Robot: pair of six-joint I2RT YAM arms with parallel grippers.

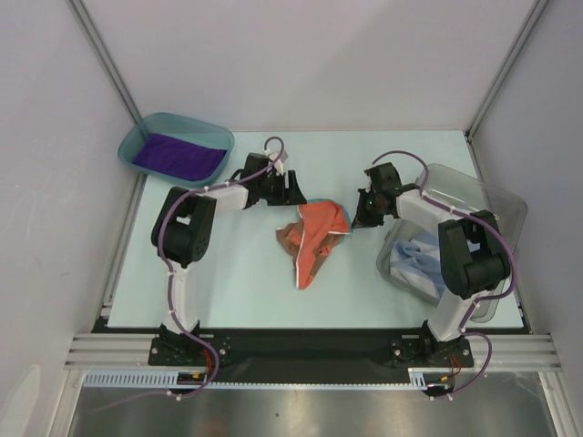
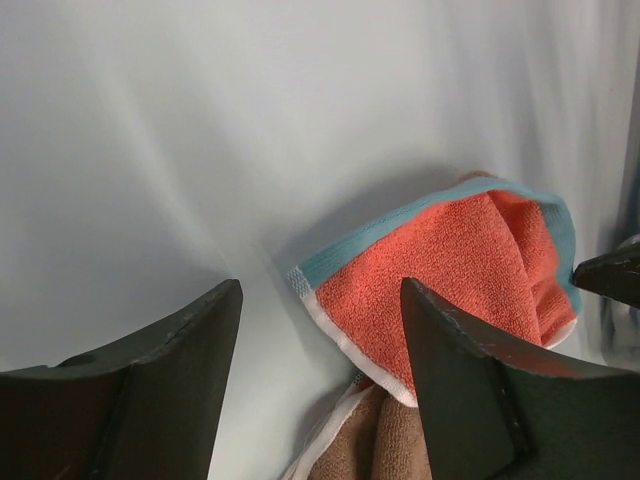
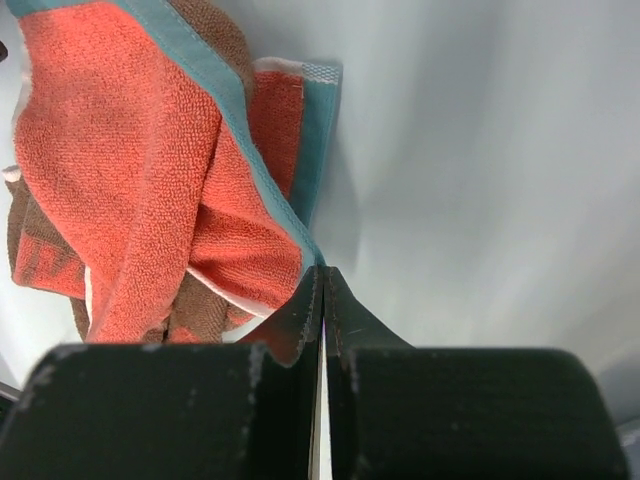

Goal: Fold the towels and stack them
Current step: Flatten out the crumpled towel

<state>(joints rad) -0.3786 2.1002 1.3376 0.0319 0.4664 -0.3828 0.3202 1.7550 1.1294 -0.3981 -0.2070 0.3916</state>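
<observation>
Three towels [image 1: 178, 155] [image 1: 314, 235] [image 1: 419, 259], one tray [image 1: 146, 127], one bin [image 1: 506, 214], two arms [image 1: 182, 228] [image 1: 469, 255]

Showed the left gripper [image 2: 320, 285], jaws wide apart, at the bottom of the frame. Showed the orange towel [image 2: 450, 265], teal- and white-edged, crumpled at lower right on the pale surface [image 2: 200, 130], brown side beneath, partly behind the right-hand jaw.

orange towel [image 1: 314, 238] crumpled, purple towel [image 1: 178, 157] flat

Black-and-white arms [image 1: 185, 238], purple cables [image 1: 167, 273]
</observation>
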